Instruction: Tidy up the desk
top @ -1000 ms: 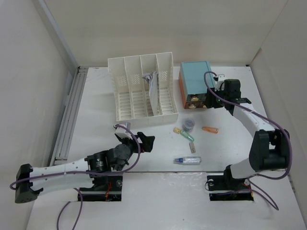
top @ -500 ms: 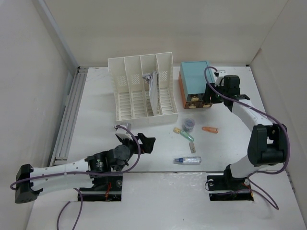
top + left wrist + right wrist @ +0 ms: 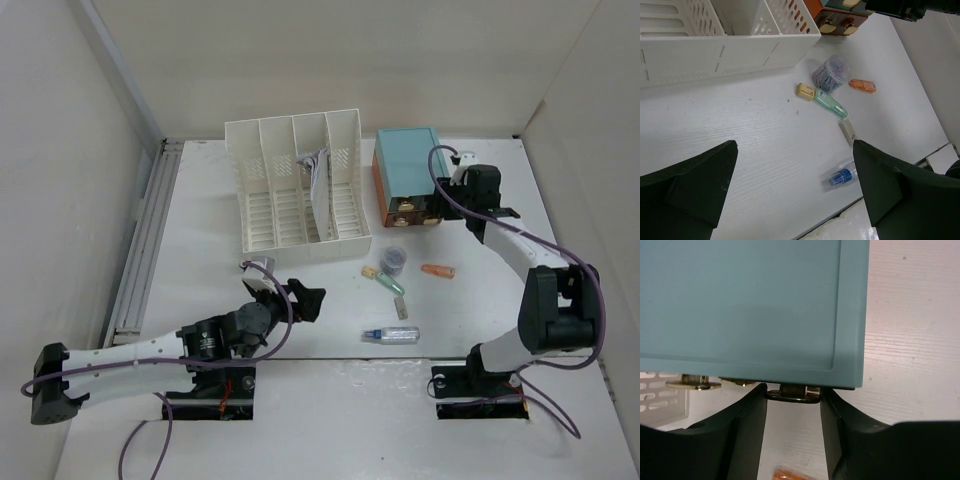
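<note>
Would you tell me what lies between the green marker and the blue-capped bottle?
A small pale block lies there on the desk, clearest in the left wrist view.

Plain beige walls (image 3: 340,60) are rising behind and to both sides of a broad white desk (image 3: 200,285). A grey metal rail (image 3: 145,240) is running along the desk's left edge. Soft, even light is casting only faint shadows.
</note>
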Motion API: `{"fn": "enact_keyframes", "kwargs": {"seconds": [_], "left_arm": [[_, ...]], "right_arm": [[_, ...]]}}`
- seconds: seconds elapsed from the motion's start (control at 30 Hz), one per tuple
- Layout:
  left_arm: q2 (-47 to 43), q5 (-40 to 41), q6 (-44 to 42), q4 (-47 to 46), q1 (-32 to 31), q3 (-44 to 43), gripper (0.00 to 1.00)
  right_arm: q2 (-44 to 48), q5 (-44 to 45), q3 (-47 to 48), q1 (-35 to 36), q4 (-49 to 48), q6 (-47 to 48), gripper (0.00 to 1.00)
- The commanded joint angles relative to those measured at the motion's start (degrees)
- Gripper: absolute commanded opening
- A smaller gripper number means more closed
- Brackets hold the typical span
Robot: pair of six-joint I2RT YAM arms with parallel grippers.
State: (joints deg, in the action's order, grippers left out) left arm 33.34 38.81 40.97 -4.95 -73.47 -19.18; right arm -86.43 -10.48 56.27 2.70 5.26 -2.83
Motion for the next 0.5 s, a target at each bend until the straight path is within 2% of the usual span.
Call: {"fn": "enact_keyframes", "kwargs": {"seconds": [0.0, 0.27, 0.47], "left_arm": [[-0.91, -0.84, -0.37, -2.7, 0.08, -0.24, 1.0], [4.97, -2.5, -1.51, -7.09, 0.08, -0.77, 1.0], [8.05, -3.04, -2.83, -9.11, 0.08, -2.62, 1.0]], "right_arm": [[4.51, 0.02, -2.3, 0.2, -3.07, -1.21, 0.31], [15.14, -1.21, -8.99, 0.82, 4.58, 2.3, 0.31], [17.88, -1.74, -10.3, 0.82, 10.38, 2.92, 0.3]]}}
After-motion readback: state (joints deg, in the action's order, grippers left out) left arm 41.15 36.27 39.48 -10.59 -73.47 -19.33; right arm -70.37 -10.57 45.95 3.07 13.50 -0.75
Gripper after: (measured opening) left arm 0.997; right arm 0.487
